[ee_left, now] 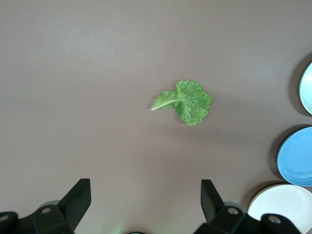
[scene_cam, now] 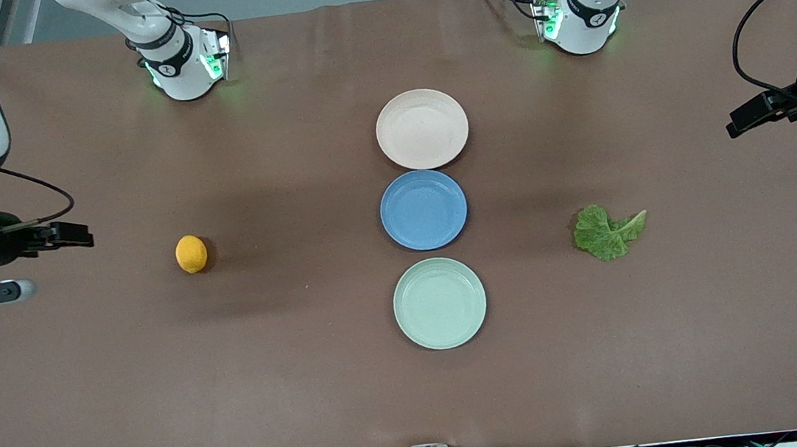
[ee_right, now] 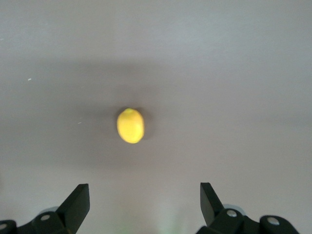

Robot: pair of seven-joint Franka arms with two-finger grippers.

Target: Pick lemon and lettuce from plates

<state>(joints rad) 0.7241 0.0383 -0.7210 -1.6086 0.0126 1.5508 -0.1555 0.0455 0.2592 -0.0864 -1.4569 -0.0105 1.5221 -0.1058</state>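
All three plates, beige (scene_cam: 422, 128), blue and mint (scene_cam: 439, 303), empty. Lemon (scene_cam: 191, 254) on the table toward the right arm's end, lettuce (scene_cam: 608, 231) toward the left's. Left gripper (ee_left: 146, 204) and right gripper (ee_right: 145, 204) wide, raised. Risk: lemon rolls if pinched off-centre; limp leaf slips.

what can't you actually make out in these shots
- Right gripper: only the open fingertips show in the right wrist view; in the front view the frame edge cuts off the arm behind it.
- Left gripper: the same, open tips only in the left wrist view.
- Lemon: blurred in the right wrist view, no skin detail.
- Lettuce: its underside against the table is hidden.
- Beige, blue and green plates: cut by the left wrist view's edge.
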